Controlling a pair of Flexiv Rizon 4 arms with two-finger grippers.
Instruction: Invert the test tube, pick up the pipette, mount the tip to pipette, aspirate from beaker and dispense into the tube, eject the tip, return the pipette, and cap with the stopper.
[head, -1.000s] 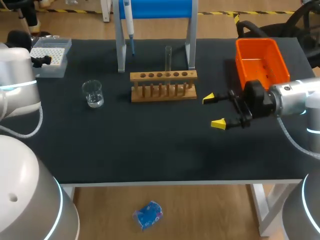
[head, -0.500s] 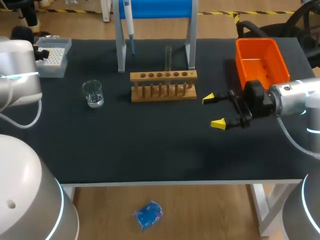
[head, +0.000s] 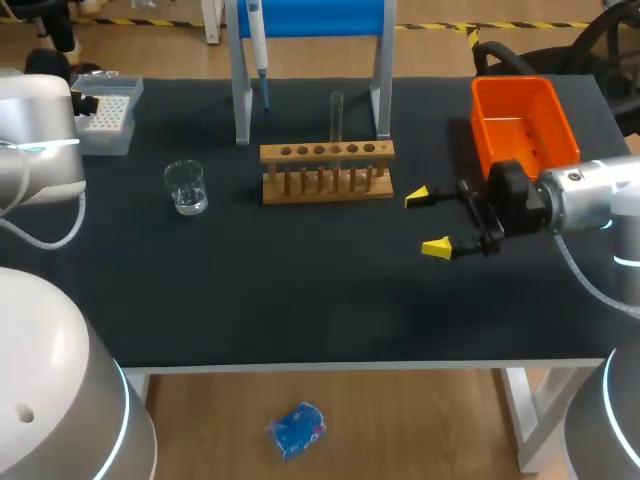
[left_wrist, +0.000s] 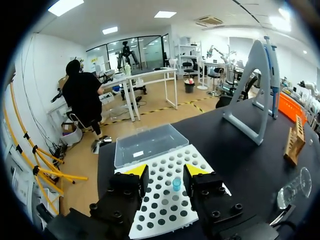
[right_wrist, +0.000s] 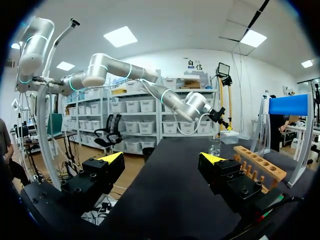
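My left gripper (left_wrist: 166, 171) hangs partly open over the tip box (left_wrist: 165, 205), holding nothing; my right gripper (head: 430, 222) gapes empty beside the rack (head: 327, 172).

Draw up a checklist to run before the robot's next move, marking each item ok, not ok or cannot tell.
1. Left gripper open over the tip box: ok.
2. Tip standing in the box: ok.
3. Pipette hanging on its stand: ok.
4. Tube upright in the rack: ok.
5. Tube mouth up: cannot tell.
6. Right gripper open, apart from the rack: ok.
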